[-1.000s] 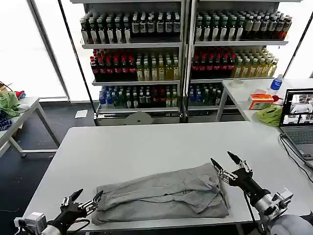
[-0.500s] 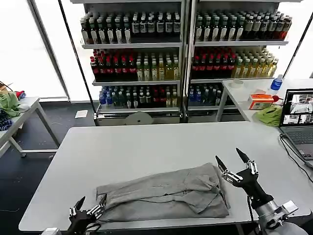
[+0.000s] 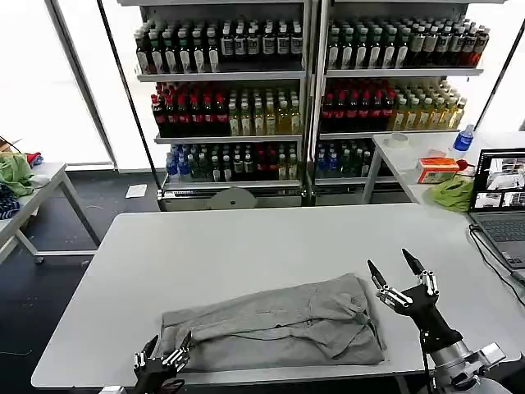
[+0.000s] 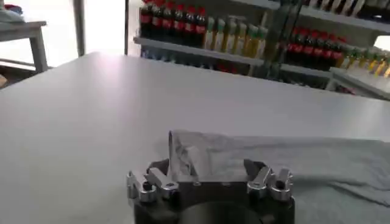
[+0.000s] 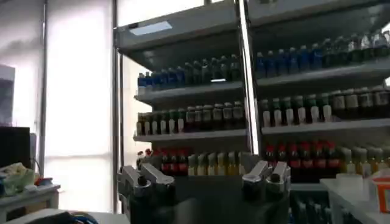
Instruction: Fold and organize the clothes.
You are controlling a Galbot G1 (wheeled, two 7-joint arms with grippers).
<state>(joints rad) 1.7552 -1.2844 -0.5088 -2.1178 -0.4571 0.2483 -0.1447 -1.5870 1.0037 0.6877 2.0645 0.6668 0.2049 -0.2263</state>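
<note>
left end effector [image 3: 168, 351] lowered to shirt's left end | right end effector [image 3: 397, 272] withdrew from shirt [image 3: 275, 326]

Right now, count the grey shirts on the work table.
1 visible: the grey shirt lies folded along the table's near edge, between left tool and right tool. Folds may hide another.

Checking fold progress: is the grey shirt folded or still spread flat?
Folded. The grey shirt lies as a narrow, layered band with overlapping creased flaps on the table; the right gripper is open and off it, the left is closing at its left end.
</note>
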